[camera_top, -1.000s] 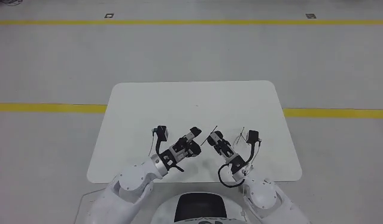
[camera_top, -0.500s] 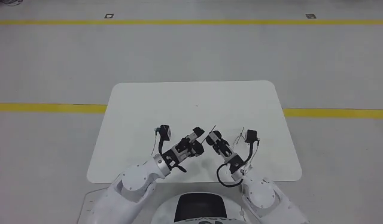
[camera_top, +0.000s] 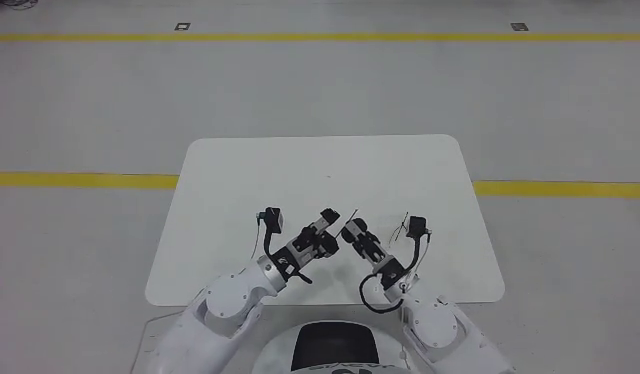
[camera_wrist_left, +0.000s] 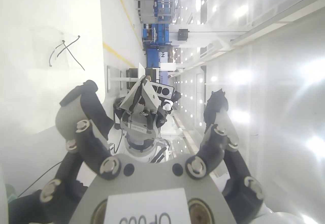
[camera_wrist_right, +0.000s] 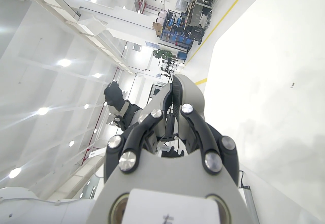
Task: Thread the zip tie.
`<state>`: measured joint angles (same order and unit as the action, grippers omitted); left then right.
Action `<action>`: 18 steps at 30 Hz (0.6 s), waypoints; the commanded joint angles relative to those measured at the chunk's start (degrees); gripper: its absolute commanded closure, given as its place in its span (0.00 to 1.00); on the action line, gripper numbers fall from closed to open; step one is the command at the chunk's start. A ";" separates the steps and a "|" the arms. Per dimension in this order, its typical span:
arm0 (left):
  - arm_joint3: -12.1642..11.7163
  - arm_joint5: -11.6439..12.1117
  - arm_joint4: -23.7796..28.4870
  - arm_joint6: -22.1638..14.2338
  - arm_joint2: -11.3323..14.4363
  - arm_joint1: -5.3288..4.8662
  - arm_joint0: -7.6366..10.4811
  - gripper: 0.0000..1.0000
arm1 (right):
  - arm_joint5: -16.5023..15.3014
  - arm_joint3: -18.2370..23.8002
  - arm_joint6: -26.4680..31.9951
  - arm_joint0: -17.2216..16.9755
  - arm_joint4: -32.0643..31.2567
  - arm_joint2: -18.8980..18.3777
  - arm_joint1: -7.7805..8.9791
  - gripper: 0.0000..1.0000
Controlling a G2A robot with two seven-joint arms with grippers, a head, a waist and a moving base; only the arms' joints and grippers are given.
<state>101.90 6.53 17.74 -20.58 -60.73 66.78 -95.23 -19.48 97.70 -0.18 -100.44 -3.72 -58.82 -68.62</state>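
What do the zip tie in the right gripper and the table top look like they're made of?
Zip tie: likely nylon-type plastic, black; a thin strip standing stiffly out of the shut right gripper. Table: white, matte, smooth board, possibly laminate; even dull surface, rounded corners.

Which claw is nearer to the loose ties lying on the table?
Right. The right claw is close to the loose ties; the left claw is beyond the right one, farther off.
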 commanded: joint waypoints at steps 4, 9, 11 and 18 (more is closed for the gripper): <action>-0.14 0.42 0.10 0.01 0.19 -0.07 0.23 0.00 | 0.00 -0.50 -0.66 0.10 -0.66 0.28 -0.22 1.00; -0.12 1.30 0.31 -0.39 0.01 -0.25 0.05 0.00 | 0.08 -1.04 -1.26 0.22 -1.30 0.28 -0.40 1.00; -0.08 1.38 0.29 -0.53 -0.04 -0.32 -0.01 0.00 | 0.00 -1.08 -1.51 0.22 -1.40 0.21 -0.46 1.00; -0.06 1.24 0.82 -0.95 -0.04 -0.51 -0.03 0.51 | 0.00 -1.14 -1.63 0.29 -1.55 0.19 -0.67 1.00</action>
<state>101.85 7.77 18.52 -21.48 -60.80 66.29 -95.28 -19.48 96.56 -1.79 -100.16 -5.30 -58.64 -69.27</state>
